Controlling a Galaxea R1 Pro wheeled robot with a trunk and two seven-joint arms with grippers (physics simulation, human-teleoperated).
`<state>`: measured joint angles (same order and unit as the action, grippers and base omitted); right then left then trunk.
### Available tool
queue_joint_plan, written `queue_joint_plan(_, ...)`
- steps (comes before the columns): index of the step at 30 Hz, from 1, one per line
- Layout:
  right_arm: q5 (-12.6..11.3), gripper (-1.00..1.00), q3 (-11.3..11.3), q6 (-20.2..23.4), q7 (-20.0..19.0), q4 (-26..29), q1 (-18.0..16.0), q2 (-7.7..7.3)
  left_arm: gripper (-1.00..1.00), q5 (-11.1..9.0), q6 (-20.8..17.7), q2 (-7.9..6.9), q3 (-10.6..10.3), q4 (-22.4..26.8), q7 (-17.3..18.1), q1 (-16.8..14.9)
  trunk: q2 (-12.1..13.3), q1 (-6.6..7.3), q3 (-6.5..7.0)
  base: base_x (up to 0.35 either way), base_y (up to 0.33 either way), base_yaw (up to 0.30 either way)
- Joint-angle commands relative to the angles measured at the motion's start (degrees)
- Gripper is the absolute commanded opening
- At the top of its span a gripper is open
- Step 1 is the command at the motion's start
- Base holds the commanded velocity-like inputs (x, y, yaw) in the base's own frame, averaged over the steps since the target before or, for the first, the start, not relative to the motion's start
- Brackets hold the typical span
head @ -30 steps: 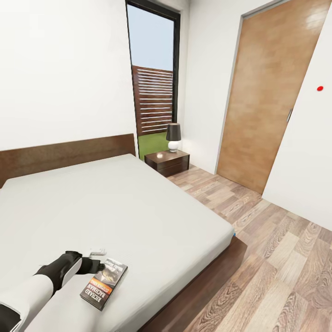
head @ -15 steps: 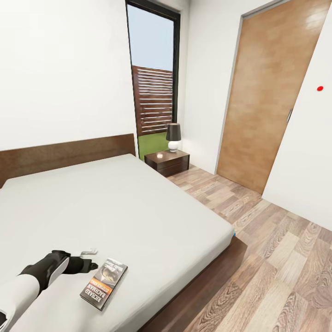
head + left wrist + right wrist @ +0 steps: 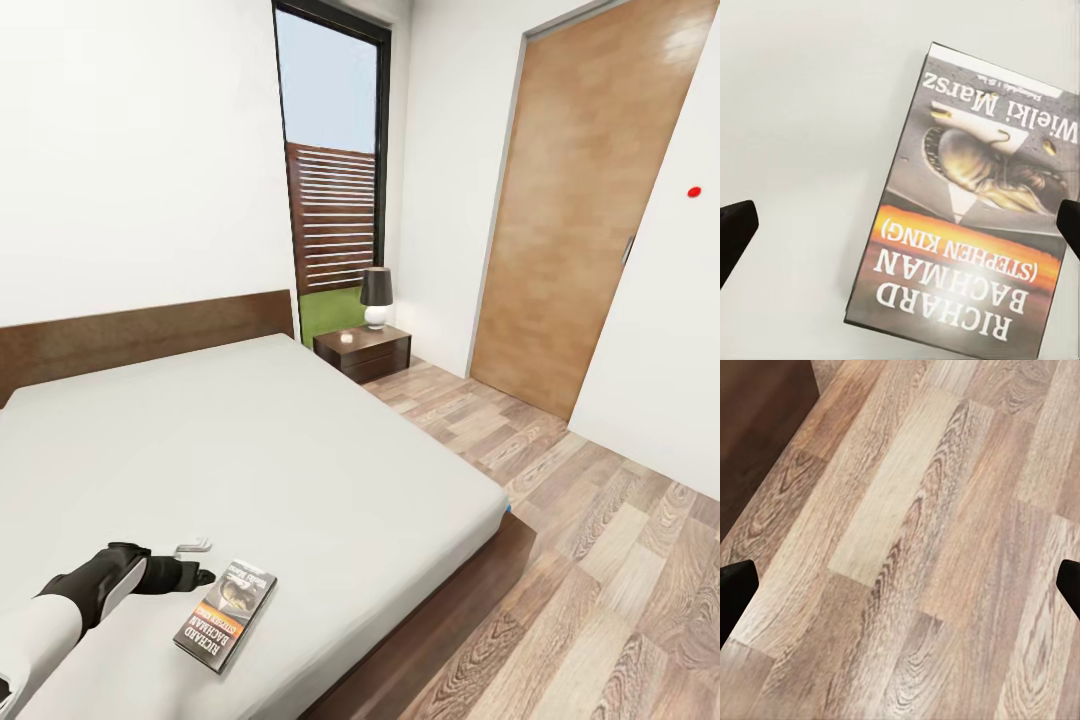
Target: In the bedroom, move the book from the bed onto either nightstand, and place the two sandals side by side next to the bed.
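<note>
Room: we see white walls, a wood-plank floor [image 3: 600,540], a tall dark-framed window [image 3: 335,170] with a slatted fence and grass outside, and a wooden door [image 3: 575,210] on the right.
Bed: the bed [image 3: 250,450] has a dark brown frame, a plain headboard and a smooth pale mattress.
Book: the book [image 3: 226,612] lies flat on the mattress near the foot corner on our side of the bed; in the left wrist view the book [image 3: 967,210] shows an orange band and the lettering "RICHARD BACHMAN".
Left pincer: the left pincer [image 3: 195,562] hangs low over the mattress just beside the book, not touching it; its fingers stand apart, released, with nothing between them. In the left wrist view we see the dark fingertips [image 3: 735,229] at either edge, with part of the book lying between them.
Right pincer: the right wrist view shows its fingertips [image 3: 735,585] far apart, released, above the plank floor [image 3: 915,547], with a strip of dark wood at one corner.
Nightstand: the nightstand [image 3: 362,352] stands by the head of the bed under the window, well apart from the book.
Lamp: a lamp [image 3: 376,297] with a dark shade and white base sits on the nightstand.
</note>
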<state>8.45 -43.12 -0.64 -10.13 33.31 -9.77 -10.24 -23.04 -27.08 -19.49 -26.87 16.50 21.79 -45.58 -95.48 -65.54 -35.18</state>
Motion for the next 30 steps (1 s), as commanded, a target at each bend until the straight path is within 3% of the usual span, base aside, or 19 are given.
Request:
queue_joint_plan(1,0.6,1.0,-0.5,-0.1,-0.5,0.0,-0.1,0.05,1.0,-0.3,-0.3,-0.04,-0.2,0.1,0.2,0.0,0.0,0.0,-0.06,0.0,0.0,0.0)
queue_joint_plan(9,0.6,1.0,-0.5,-0.1,-0.5,0.0,-0.1,0.07,1.0,-0.3,-0.2,0.03,-0.3,0.0,0.8,0.0,-3.2,-1.75,-1.49,0.0,0.0,0.0)
queue_joint_plan(18,0.6,1.0,-0.5,-0.1,-0.5,0.0,-0.1,0.12,1.0,-0.3,-0.1,0.04,-0.3,0.1,1.3,0.0,-3.2,-1.75,-1.49,0.0,0.0,0.0)
queue_joint_plan(30,0.6,1.0,-0.5,-0.1,-0.5,0.0,-0.1,0.14,1.0,-0.3,0.2,-0.02,-0.3,0.1,1.4,0.0,-8.1,-4.39,-3.65,0.0,0.0,0.0)
